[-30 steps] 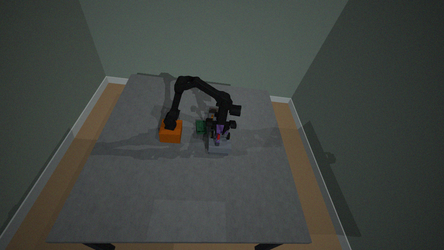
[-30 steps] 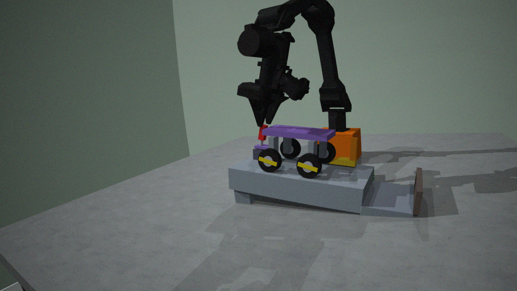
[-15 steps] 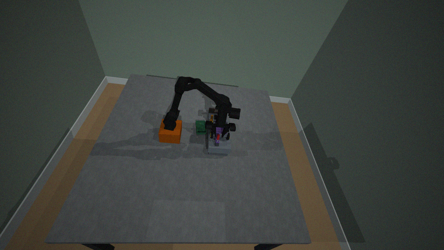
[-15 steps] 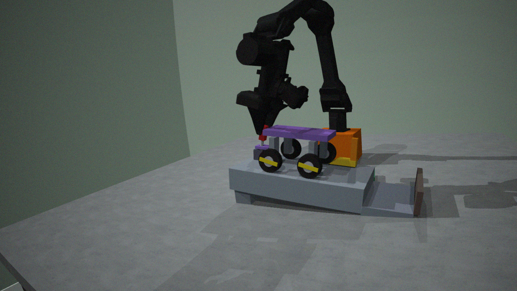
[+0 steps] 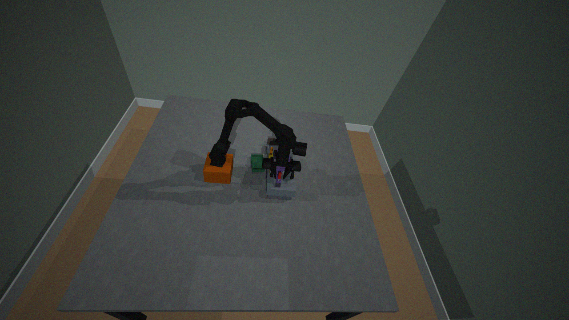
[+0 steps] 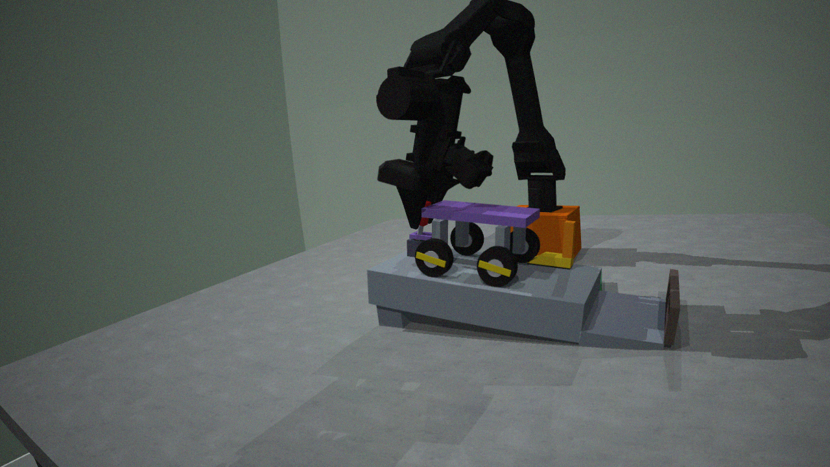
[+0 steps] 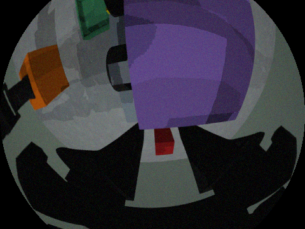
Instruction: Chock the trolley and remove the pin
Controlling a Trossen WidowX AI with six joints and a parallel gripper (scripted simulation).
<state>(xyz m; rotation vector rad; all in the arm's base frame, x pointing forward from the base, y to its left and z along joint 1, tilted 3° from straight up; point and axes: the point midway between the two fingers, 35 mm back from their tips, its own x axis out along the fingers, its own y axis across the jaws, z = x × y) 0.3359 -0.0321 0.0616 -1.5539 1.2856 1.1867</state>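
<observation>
The purple-topped trolley [image 5: 280, 168] [image 6: 475, 212] [image 7: 178, 63] stands on the grey ramp [image 5: 280, 192] [image 6: 475, 309]. The red-headed stop pin [image 5: 279, 174] [image 6: 425, 221] [image 7: 164, 147] stands upright at its uphill end. My gripper [image 5: 279, 178] [image 6: 423, 225] [image 7: 161, 123] is partly open, pointing down. Its fingers stand on either side of the pin's head, with a gap showing at each side. The yellow chock [image 5: 271, 151] [image 6: 550, 259] is on the ramp at the downhill side of the far downhill wheel. I cannot tell whether they touch. The green tray [image 5: 257, 159] [image 7: 92, 14] appears empty.
The orange block [image 5: 217, 175] [image 7: 47, 74] under my arm's base stands beyond the tray. A brown end board [image 6: 672, 307] stands at the ramp's low end. The trolley's purple deck is very close to my fingers. The tray sits beside the ramp, on the base side.
</observation>
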